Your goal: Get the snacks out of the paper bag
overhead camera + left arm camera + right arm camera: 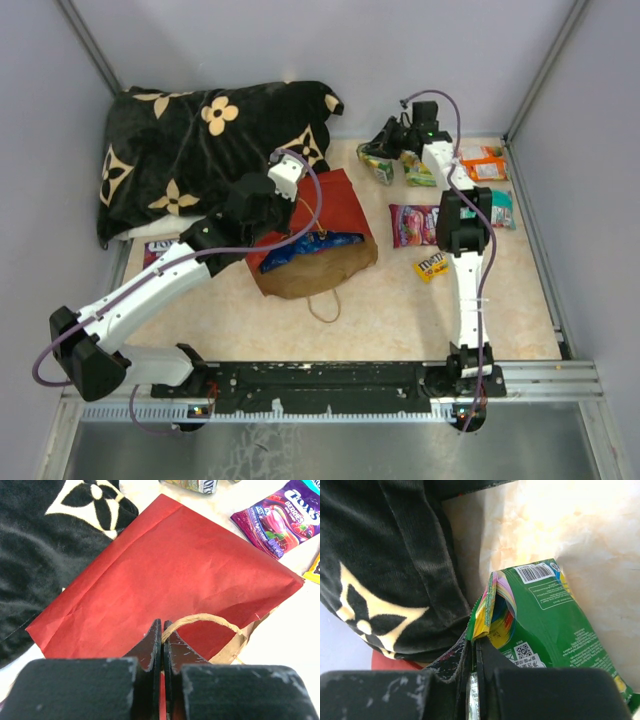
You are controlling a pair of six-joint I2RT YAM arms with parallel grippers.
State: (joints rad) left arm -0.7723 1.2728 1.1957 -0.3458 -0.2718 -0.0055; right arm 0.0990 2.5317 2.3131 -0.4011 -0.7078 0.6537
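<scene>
The red paper bag [335, 205] lies on its side mid-table, its brown mouth facing the arms, with a blue snack bag [312, 247] showing inside. My left gripper [268, 215] is over the bag. In the left wrist view it [162, 630] is shut on a looped paper handle [205, 619] above the red paper [165, 575]. My right gripper [388, 143] is at the far side, shut on the edge of a green snack packet [550, 625] that hangs above the table beside the pillow; its jaws [475, 647] pinch the packet's crimped end.
A black flower-patterned pillow [200, 150] fills the back left. Loose snacks lie to the right: another green packet [418, 170], orange [485, 165], teal [500, 210], purple [413, 225] and a yellow pack [432, 266]. Side walls enclose the table.
</scene>
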